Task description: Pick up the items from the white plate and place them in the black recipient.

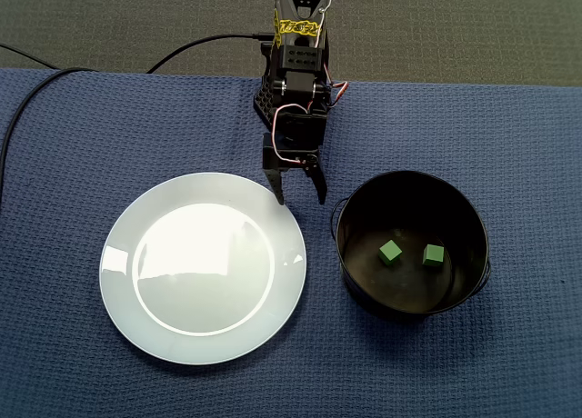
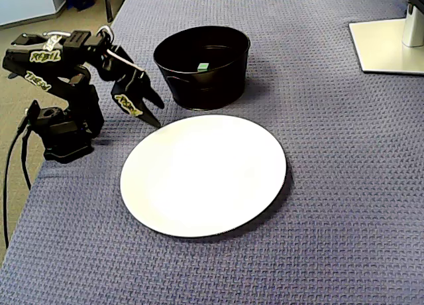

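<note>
Gripper: your gripper (image 1: 300, 198) stands released, with its two fingers spread and gripping nothing. In both fixed views it points down toward the cloth in the gap between plate and bucket (image 2: 158, 115).
Fingertips: in the top-down fixed view, one tip sits at the plate's rim. You cannot tell whether either tip touches the cloth.
Cubes: the left green cube (image 1: 389, 252) and the right green cube (image 1: 433, 254) lie slightly apart on the bucket's floor. The angled fixed view shows only one of them.
Bucket: the black bucket (image 1: 409, 195) stands upright just beside the plate, seen from the side at (image 2: 202, 86).
Plate: the white plate (image 1: 202, 268) lies flat on the cloth and reflects the light (image 2: 205, 176).
Surface: a blue waffle-weave cloth (image 1: 509, 164) covers the table.
Surroundings: a black cable (image 1: 27, 91) runs from the left edge, and a pale monitor stand (image 2: 387, 46) occupies the far corner.
</note>
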Available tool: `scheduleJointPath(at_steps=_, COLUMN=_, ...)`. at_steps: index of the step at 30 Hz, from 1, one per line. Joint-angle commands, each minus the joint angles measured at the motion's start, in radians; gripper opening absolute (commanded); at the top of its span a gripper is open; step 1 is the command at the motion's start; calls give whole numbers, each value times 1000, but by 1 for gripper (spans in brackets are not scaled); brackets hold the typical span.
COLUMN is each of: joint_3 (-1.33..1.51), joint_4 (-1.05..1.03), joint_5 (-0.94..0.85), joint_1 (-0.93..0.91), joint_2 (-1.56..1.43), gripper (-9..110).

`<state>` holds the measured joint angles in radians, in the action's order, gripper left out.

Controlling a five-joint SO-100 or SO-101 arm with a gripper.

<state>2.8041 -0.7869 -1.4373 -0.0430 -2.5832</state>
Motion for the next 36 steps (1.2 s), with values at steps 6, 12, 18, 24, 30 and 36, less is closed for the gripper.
scheduleJointPath(at_steps=6, joint_3=190, joint_4=35, joint_5=-29, joint_1=-25, joint_2=-198, gripper=19)
scheduleJointPath(at_steps=12, joint_3=190, joint_4=-227, joint_5=-83, joint_1=-46, joint_2=-364, gripper=16)
scheduleJointPath(at_steps=18, joint_3=190, joint_4=-466, joint_5=-153, joint_1=-51, joint_2=-497, gripper=13)
scheduleJointPath(at_steps=24, joint_3=190, joint_4=-632, joint_5=-178, joint_1=-60, joint_2=-594, gripper=11)
scheduleJointPath(at_steps=30, joint_3=192, joint_4=-747, joint_5=-115, joint_1=-74, joint_2=-594, gripper=11)
scheduleJointPath(at_steps=36, joint_3=192, joint_4=-747, joint_5=-101, joint_1=-81, joint_2=-594, gripper=9)
